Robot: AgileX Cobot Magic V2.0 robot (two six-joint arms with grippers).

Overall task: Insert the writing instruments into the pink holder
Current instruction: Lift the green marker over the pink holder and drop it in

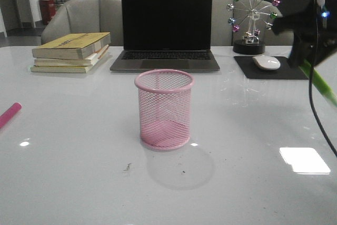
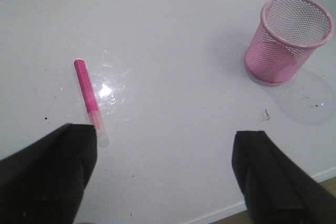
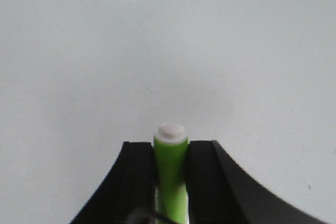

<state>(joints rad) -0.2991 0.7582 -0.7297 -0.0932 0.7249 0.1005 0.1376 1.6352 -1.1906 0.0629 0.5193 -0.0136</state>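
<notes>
Spreading across the whole front view, the white glossy table (image 1: 79,183) carries everything. Along its far edge sits an open laptop (image 1: 166,27) with a dark screen, a stack of books (image 1: 71,51) toward the far left corner, and toward the far right corner a black mouse pad (image 1: 247,69) bearing a white mouse (image 1: 267,62), with a small ferris-wheel ornament (image 1: 253,17) just behind it.

The pink holder (image 1: 164,109) stands upright near the middle of the table, its mouth facing up; its mesh shows nothing inside.

The right gripper (image 3: 170,174) hangs above the right side of the table, well apart from the holder. Its jaws are clamped on the green marker (image 3: 170,166), pressing both flanks of the barrel. In the front view the marker's long axis slants, its free end pointing down and toward the right edge; in the wrist view the white end juts out beyond the fingertips.

The left gripper (image 2: 165,174) hovers above the left side of the table with its jaws spread wide, holding nothing.

The pink marker (image 2: 88,95) lies flat on the table at the left edge, only its tip showing in the front view. Its pale end lies just beside one left finger (image 2: 50,171), and its pink end points away from the gripper.
</notes>
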